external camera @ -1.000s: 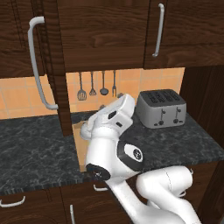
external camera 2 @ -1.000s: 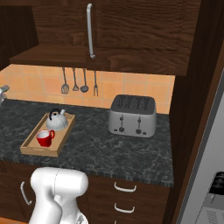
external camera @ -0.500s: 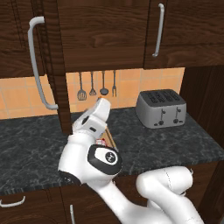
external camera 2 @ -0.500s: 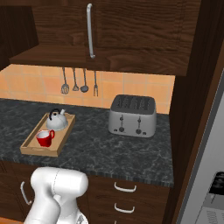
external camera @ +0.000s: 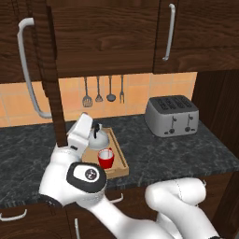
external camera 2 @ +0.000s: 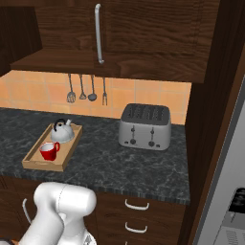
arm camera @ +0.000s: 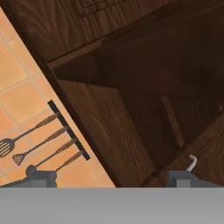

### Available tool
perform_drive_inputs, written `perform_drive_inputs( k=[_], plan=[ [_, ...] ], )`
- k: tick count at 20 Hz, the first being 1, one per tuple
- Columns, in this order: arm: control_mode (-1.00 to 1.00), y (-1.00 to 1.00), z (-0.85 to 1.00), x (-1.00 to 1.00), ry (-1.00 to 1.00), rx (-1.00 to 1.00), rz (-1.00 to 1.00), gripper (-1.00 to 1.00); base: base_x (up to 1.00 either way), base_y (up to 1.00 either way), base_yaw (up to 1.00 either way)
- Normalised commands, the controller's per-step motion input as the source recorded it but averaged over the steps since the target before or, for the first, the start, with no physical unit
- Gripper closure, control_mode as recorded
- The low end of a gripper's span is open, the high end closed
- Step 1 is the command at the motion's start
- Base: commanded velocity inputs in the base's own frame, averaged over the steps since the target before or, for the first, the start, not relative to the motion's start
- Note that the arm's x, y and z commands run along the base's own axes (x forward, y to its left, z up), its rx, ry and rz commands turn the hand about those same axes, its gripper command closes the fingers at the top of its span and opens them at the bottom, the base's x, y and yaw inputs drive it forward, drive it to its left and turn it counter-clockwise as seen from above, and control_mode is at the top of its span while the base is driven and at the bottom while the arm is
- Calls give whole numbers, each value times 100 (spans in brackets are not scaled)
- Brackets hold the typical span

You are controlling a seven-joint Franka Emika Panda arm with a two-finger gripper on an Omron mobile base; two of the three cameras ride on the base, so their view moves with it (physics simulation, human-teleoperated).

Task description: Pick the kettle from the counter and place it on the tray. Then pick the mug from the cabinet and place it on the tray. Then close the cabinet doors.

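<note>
Judging from the tray (external camera 2: pixel 42 160), the first two steps looked done: kettle (external camera 2: pixel 62 132) and mug (external camera 2: pixel 48 151) both sat in it on the dark surface (external camera 2: pixel 119 165), leaving only the cabinet doors. Nearest, the gripper (arm camera: pixel 111 177) stood wide open and empty, its tips aimed into the open cabinet (arm camera: pixel 153 87). Next it would need to get behind the open door (external camera: pixel 49 79) and swing it shut. Farther off, the right base view showed the toaster (external camera 2: pixel 145 126); the hand view showed the utensils (arm camera: pixel 39 144) beneath the cabinet's underside.

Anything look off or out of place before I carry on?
One thing: the cabinet door stands open over the counter. The kettle and mug sit upright in the tray; nothing spilled.
</note>
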Motion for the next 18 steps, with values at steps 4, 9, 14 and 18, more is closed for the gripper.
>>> perform_drive_inputs(
  k=[4, 9, 14, 18],
  plan=[
    [-100, 74, 0, 0, 1, -5, -2, -100, 0, 0, 0],
    [-100, 86, -5, 2, 4, -9, -2, -100, 0, 0, 0],
    [-100, 25, -58, 7, 0, -3, 0, -100, 0, 0, 0],
    [-100, 56, -38, 11, 2, -6, 0, -100, 0, 0, 0]
  ],
)
